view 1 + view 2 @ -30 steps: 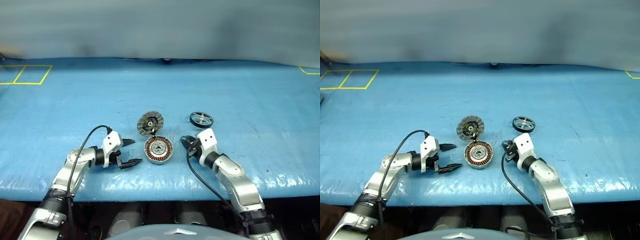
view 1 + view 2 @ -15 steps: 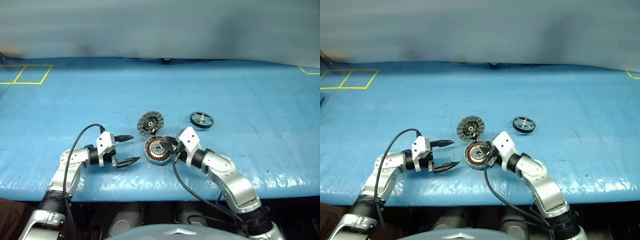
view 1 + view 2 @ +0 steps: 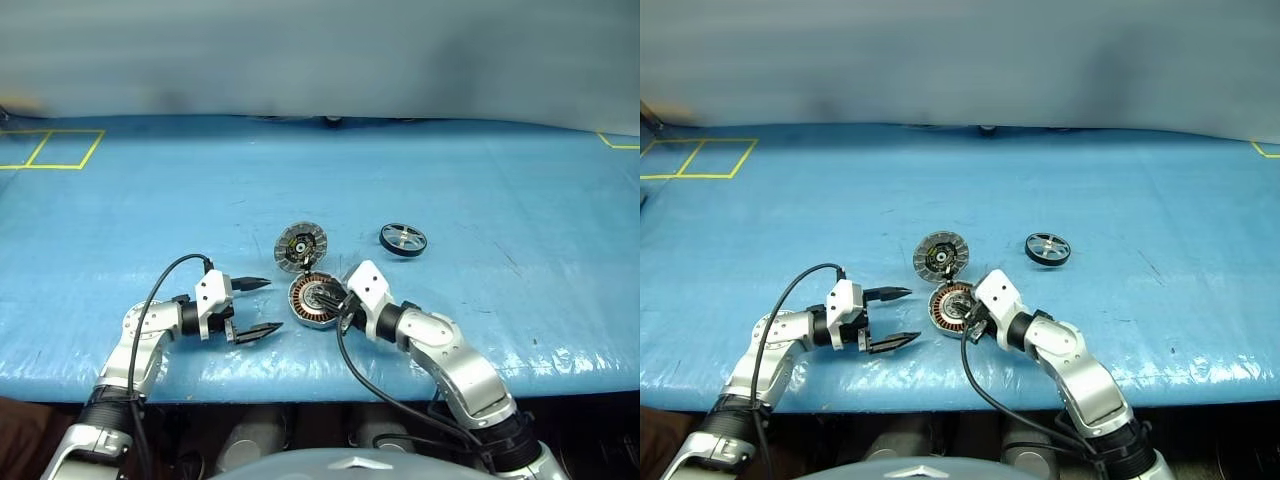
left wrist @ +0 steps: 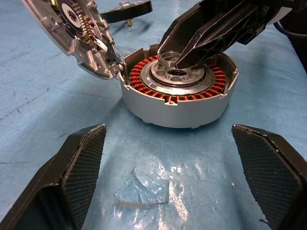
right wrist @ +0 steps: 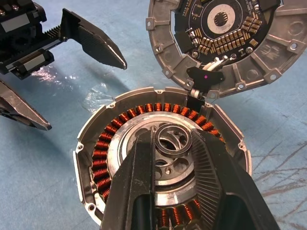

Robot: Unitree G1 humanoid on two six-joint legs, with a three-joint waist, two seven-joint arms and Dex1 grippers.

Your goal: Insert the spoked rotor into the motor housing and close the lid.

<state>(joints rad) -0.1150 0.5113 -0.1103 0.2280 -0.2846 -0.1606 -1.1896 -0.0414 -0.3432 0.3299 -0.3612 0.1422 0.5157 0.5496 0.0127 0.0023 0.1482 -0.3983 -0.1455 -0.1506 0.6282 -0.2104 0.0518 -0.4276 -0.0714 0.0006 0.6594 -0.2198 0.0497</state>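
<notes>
Pinching narrowly with the right gripper (image 5: 172,135), fingertips down over the centre of the motor housing (image 4: 172,108), either side of a small silver ring (image 4: 169,58) at the hub. Cannot tell whether loose piece or the hub's own collar. Flanked all round by the copper windings (image 5: 103,143), close under the black fingers.

Spread wide at the left gripper (image 3: 270,304), holding nothing, just beside the housing on its left and not touching it.

Hinged at the housing's far edge and swung open: the lid (image 3: 301,245), inner face up. Lying flat on the blue table cover (image 3: 500,180), off to the right beyond the lid and well apart from both grippers: the spoked rotor (image 3: 403,239). Not yet inserted; probably some preparing at the hub first.

Risks, as judged:
- Scraping the windings if lifted askew or the fingers slide outward.
- Dragging the whole housing across the slick cover, since nothing steadies it and the left gripper stands off.
- Dropping the ring into the cup if gripped off-centre, then blocking the rotor's seat.
- Knocking the open lid or straining its hinge when swinging the right arm across toward the rotor.

Counted: two grippers, one housing, one lid, one rotor, one small ring.
</notes>
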